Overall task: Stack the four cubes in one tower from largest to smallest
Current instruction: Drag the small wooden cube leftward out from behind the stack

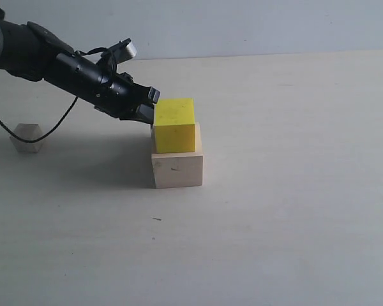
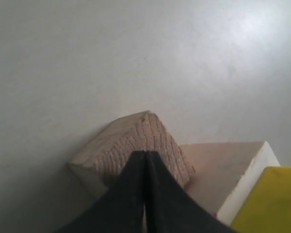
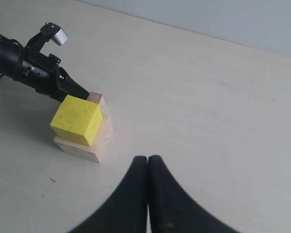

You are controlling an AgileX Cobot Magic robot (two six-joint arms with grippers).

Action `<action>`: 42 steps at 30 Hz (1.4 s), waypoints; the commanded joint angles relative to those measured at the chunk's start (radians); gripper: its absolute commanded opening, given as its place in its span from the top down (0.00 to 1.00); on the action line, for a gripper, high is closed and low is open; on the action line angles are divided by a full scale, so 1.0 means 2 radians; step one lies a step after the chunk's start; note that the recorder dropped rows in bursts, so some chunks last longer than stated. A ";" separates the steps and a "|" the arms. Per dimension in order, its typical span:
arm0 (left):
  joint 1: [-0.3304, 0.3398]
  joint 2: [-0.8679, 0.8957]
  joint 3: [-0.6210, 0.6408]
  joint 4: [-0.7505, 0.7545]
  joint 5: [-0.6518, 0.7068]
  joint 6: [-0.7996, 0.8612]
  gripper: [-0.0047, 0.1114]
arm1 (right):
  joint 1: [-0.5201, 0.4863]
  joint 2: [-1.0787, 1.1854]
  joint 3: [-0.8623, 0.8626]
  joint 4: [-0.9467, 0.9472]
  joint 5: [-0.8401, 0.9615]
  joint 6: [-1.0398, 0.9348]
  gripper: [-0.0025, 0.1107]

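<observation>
A bright yellow cube (image 1: 175, 124) sits on the large pale wood cube (image 1: 177, 169) at mid-table. Behind this pair, a brownish grained wood cube (image 2: 136, 143) rests against the large cube (image 2: 223, 167); the right wrist view shows only its corner (image 3: 96, 100) past the yellow cube (image 3: 77, 119). My left gripper (image 2: 145, 154) is shut with nothing between its fingers, its tips right at the brownish cube and beside the yellow one (image 1: 148, 115). The smallest pale wood cube (image 1: 27, 137) lies far left. My right gripper (image 3: 148, 159) is shut, empty, well away from the stack.
The left arm (image 1: 64, 64) slants down from the upper left, and its cable (image 1: 51, 131) hangs near the smallest cube. The pale tabletop (image 1: 293, 191) runs to a far edge at the wall (image 1: 274, 54).
</observation>
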 commanded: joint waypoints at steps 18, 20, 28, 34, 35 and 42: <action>0.031 -0.002 -0.002 0.051 -0.015 -0.023 0.96 | 0.000 0.000 0.001 -0.001 -0.001 0.001 0.98; 0.035 -0.005 -0.002 0.062 -0.017 -0.027 0.96 | 0.000 0.000 0.001 -0.001 -0.001 0.001 0.98; 0.037 -0.016 -0.002 0.099 -0.025 -0.049 0.96 | 0.000 0.000 0.001 -0.001 -0.001 -0.001 0.98; 0.059 -0.028 -0.002 0.142 -0.025 -0.078 0.96 | 0.000 0.000 0.001 -0.001 -0.001 -0.001 0.98; 0.065 -0.032 -0.002 0.147 -0.025 -0.082 0.96 | 0.000 0.000 0.001 -0.001 -0.001 -0.001 0.98; 0.096 -0.063 0.012 0.154 -0.025 -0.088 0.96 | 0.000 0.000 0.001 -0.001 -0.001 -0.003 0.98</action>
